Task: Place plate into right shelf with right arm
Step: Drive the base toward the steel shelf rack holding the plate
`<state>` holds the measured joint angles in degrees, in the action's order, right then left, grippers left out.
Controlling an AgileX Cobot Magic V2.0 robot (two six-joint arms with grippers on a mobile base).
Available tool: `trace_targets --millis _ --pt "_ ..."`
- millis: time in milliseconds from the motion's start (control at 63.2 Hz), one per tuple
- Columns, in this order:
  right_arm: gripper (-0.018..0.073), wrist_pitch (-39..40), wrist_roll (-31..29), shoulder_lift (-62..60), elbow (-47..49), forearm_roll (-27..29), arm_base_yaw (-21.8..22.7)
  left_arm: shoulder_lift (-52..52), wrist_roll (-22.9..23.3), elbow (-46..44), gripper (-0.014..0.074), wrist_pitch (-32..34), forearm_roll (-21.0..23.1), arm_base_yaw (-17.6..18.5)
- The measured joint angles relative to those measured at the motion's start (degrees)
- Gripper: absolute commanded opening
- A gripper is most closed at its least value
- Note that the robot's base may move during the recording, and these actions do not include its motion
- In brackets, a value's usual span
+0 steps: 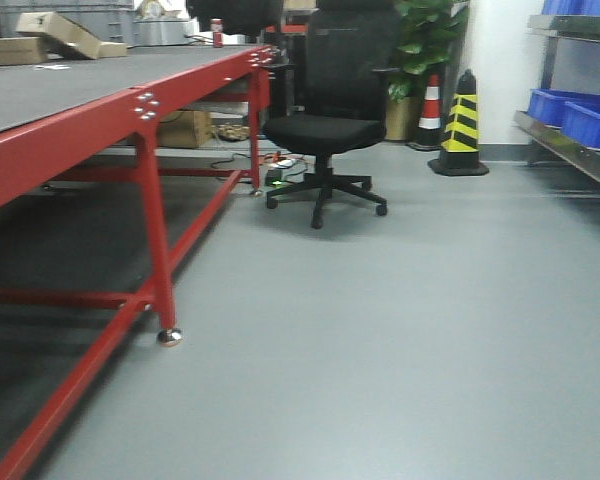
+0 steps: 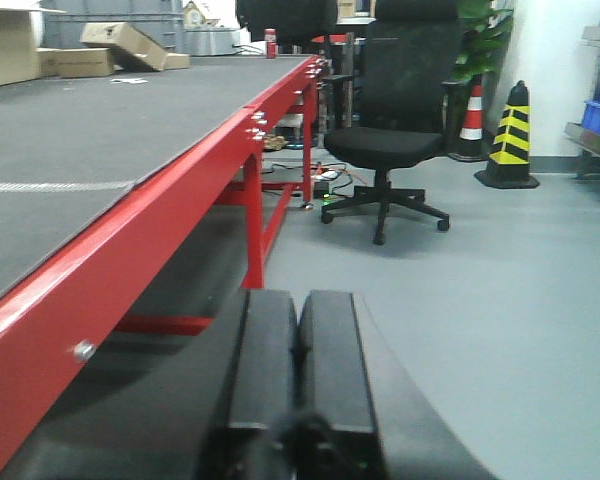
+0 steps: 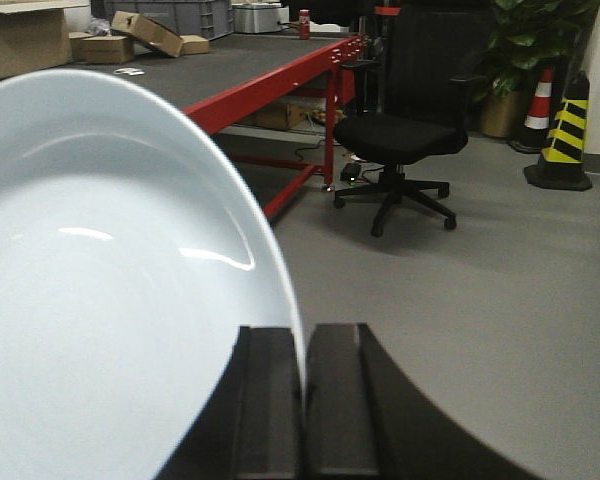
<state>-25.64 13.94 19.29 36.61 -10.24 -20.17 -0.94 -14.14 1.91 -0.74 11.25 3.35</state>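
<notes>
White and glossy, the plate (image 3: 100, 300) fills the left part of our right wrist view. The right pincer (image 3: 303, 345) pinches its rim. It stands on edge, hollow face turned left, sweeping up and leftward. Our left pincer (image 2: 298, 312) is pressed together, empty. Farther off, we see the right shelf (image 1: 570, 152) holding blue bins (image 1: 580, 115).

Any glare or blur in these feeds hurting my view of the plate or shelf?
Right wrist view: two glare streaks on the plate, rim sharp where the right gripper pinches it. Exterior front view: slightly soft overall, the right shelf cropped at the edge. Left wrist view: left gripper dark and blurred up close, room clear.
</notes>
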Motion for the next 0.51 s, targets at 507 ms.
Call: trace_targets --millis 507 --pt "0.0054 0.0 0.0 0.0 0.0 0.0 0.0 0.0 0.0 0.0 -0.0047 0.0 0.0 0.0"
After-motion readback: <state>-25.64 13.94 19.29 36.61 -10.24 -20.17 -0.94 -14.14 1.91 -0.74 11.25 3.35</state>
